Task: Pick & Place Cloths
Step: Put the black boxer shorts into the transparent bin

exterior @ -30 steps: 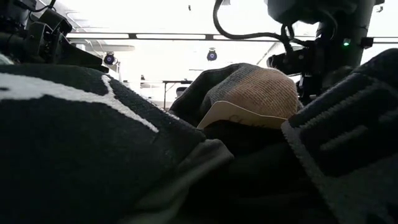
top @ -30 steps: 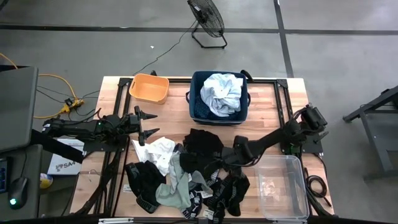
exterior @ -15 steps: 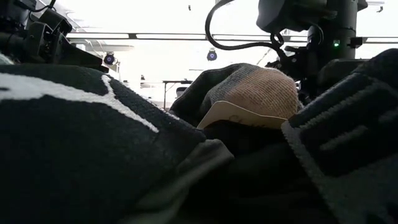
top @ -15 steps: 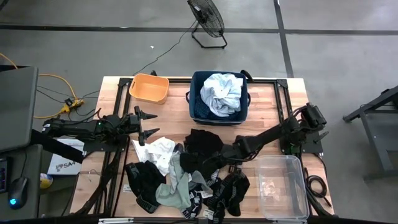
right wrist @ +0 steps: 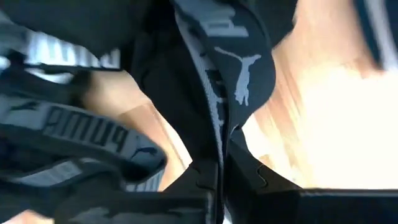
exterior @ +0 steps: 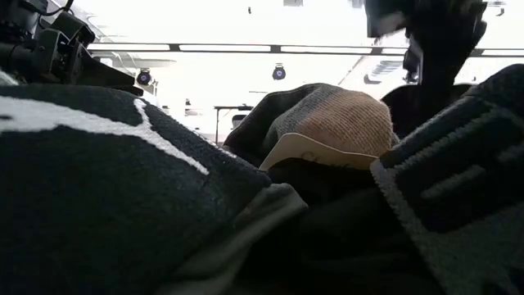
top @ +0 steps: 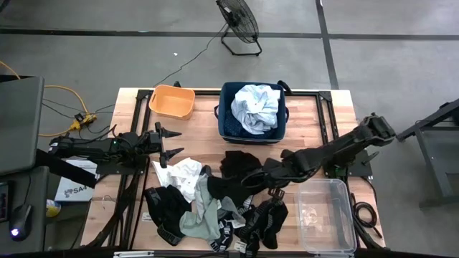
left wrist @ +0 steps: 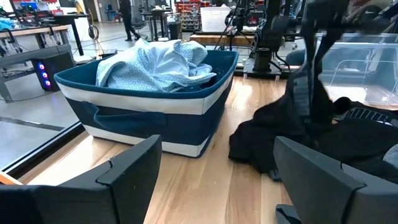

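A heap of cloths lies on the near half of the table: black pieces [top: 237,163], a white piece [top: 183,172] and a grey-green piece [top: 202,215]. A pale blue-white shirt [top: 257,106] fills the navy bin [top: 224,115]. My right gripper [top: 259,179] hangs over the heap, pointing steeply down, shut on a black piece with a grey logo band [right wrist: 239,74]. My left gripper [top: 171,142] waits open at the table's left, level and holding nothing, facing the bin [left wrist: 149,118]. Dark cloth fills the low view. My right gripper pinches the black piece's grey band [right wrist: 217,146] between its two fingers, coming from above and pointing steeply down. The piece hangs below the fingers as a narrow strip [left wrist: 306,87]. Its lower end reaches the black heap [left wrist: 280,146] on the table.
An orange tub [top: 172,101] stands at the far left beside the bin. A clear plastic container [top: 327,215] sits at the near right, close to my right arm. Bare wood shows between the bin and the heap [top: 193,147].
My right gripper has risen from the heap with the black piece, which is drawn up into a hanging strip while the rest of the heap stays put. The arm's forearm has swung higher.
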`<action>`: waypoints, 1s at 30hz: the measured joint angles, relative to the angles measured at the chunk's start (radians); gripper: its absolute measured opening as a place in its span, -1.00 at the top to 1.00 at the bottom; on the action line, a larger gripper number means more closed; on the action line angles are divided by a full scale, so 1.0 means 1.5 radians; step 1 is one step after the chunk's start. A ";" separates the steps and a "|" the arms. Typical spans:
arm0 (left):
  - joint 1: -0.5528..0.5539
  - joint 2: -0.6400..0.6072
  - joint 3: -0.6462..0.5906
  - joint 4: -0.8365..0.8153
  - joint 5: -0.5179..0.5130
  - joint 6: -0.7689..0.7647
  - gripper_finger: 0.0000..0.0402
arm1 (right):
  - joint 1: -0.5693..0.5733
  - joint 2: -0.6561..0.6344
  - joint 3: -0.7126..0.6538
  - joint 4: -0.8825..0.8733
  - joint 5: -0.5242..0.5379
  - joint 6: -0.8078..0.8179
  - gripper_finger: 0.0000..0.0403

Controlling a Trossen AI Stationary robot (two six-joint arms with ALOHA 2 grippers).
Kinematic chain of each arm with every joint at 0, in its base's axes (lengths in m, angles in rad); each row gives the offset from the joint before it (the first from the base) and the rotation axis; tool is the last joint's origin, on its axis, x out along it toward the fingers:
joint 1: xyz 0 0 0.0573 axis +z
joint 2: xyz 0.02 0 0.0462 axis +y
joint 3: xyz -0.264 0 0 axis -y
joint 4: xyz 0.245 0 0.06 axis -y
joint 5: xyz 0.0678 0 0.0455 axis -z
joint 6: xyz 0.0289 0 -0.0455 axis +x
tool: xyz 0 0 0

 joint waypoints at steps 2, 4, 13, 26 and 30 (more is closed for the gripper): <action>0.000 0.000 0.000 0.000 0.000 0.000 -0.52 | 0.012 -0.024 0.023 -0.027 0.021 0.011 0.98; 0.000 0.000 0.000 0.000 0.000 0.000 -0.52 | 0.022 -0.049 0.046 -0.053 0.049 0.022 0.98; 0.000 0.000 0.000 0.000 0.000 0.000 -0.52 | 0.041 -0.164 0.127 -0.134 0.110 0.043 0.98; 0.000 0.000 0.000 0.000 0.000 0.000 -0.52 | 0.041 -0.253 0.319 -0.256 0.094 0.021 0.98; 0.000 0.000 0.000 0.000 0.000 0.000 -0.52 | 0.041 -0.261 0.384 -0.270 0.101 -0.016 0.98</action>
